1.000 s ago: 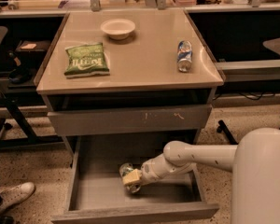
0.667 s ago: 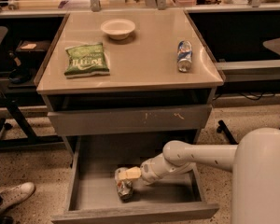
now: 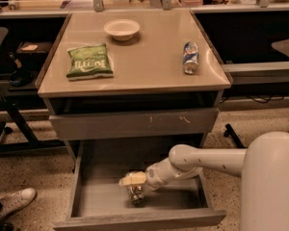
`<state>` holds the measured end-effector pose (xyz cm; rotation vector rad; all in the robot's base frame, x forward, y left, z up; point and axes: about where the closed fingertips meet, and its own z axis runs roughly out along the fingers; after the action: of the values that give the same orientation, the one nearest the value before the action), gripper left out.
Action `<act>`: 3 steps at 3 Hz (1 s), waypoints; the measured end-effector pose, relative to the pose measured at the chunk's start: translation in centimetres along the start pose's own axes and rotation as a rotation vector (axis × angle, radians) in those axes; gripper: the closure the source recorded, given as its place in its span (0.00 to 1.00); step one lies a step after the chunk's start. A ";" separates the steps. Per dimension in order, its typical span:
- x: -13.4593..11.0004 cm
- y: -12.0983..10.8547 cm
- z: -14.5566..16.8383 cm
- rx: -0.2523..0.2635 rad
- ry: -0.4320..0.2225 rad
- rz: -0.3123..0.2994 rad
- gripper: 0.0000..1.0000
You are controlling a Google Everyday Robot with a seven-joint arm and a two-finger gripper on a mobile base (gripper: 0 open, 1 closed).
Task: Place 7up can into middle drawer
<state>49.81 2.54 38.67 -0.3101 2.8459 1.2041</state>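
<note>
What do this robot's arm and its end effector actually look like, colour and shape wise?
The arm is a smooth, off-white tube with rounded, bulging joints, growing out of a big rounded white body. No cables show on it. It narrows toward the end effector, whose tip is pale yellowish. The end effector is down inside the open middle drawer.

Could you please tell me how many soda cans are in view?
2. The blue-and-white can lies on the tabletop; the 7up can is in the open middle drawer, right by the gripper. More could be hidden.
</note>
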 end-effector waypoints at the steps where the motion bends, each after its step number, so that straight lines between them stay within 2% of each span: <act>1: 0.6 0.7 -4.2 0.045 -0.090 0.030 0.00; 2: 3.2 1.6 -9.9 0.147 -0.192 0.089 0.00; 3: 6.7 3.7 -13.0 0.237 -0.235 0.135 0.00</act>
<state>43.05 -5.39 49.62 0.0315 2.7967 0.8407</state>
